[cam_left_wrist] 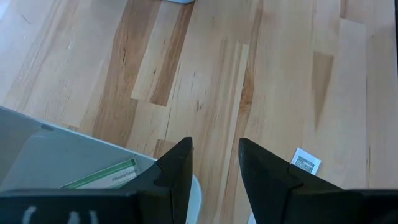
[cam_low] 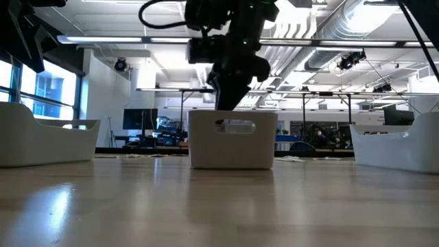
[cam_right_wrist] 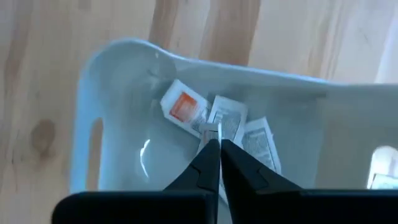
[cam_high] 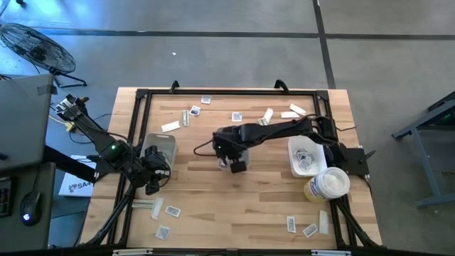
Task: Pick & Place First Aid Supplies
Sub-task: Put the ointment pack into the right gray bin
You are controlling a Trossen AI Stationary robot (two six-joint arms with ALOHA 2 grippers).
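Hanging over the small white tray [cam_right_wrist: 118, 124] in the middle of the table, the right gripper [cam_right_wrist: 218, 144] has its fingers almost together, with a small packet [cam_right_wrist: 210, 129] at the tips; whether it is clamped or just released, I cannot tell. Directly under the tips lie three sachets [cam_right_wrist: 227, 121] on the tray floor, so I judge that the drop is straight down. The left gripper [cam_left_wrist: 214, 163] waits with fingers apart beside the grey tray [cam_left_wrist: 37, 155], which holds a green-white strip [cam_left_wrist: 102, 177]; one sachet [cam_left_wrist: 305, 163] lies near it.
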